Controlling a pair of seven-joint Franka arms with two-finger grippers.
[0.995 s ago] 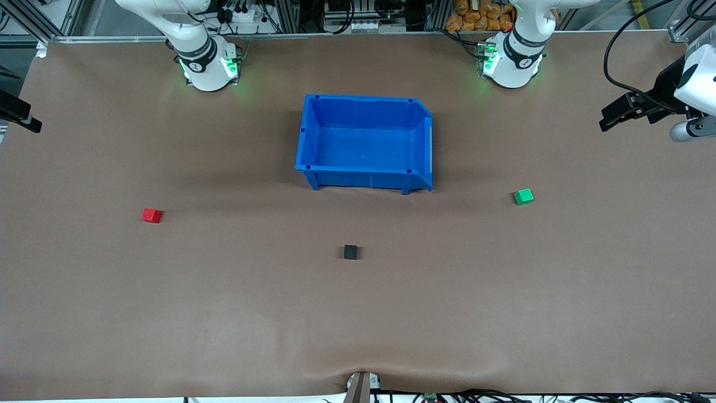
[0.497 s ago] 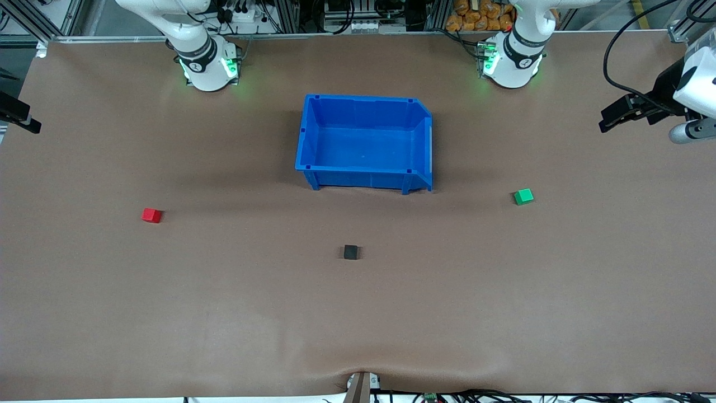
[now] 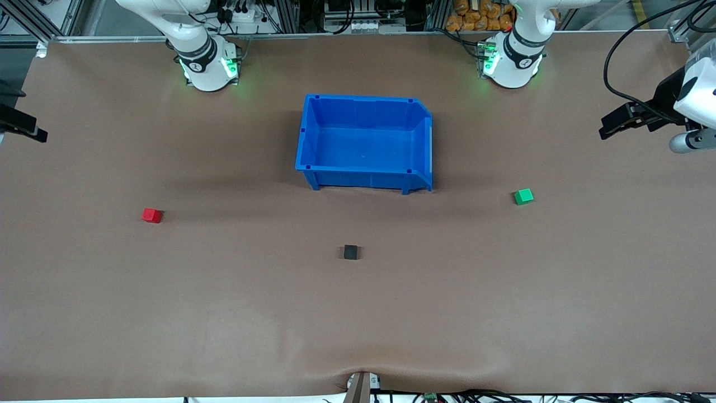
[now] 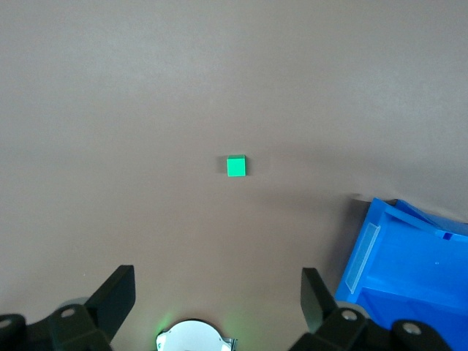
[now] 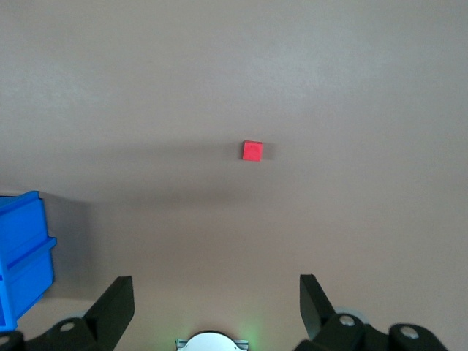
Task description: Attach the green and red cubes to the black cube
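Cubes sit untouched — green (image 3: 523, 196), red (image 3: 151, 215), black (image 3: 351, 252) well apart — while both grippers, left (image 4: 218, 292) and right (image 5: 216, 292), jaws wide and empty, drift slightly at the worktop's ends: nothing attached yet.

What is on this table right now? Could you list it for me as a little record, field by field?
red cube: on the table, toward the right arm's end
green cube: on the table, toward the left arm's end
black cube: between them, nearest the front camera, touching neither
blue bin: empty
left gripper: open, high above the green cube
right gripper: open, high above the red cube
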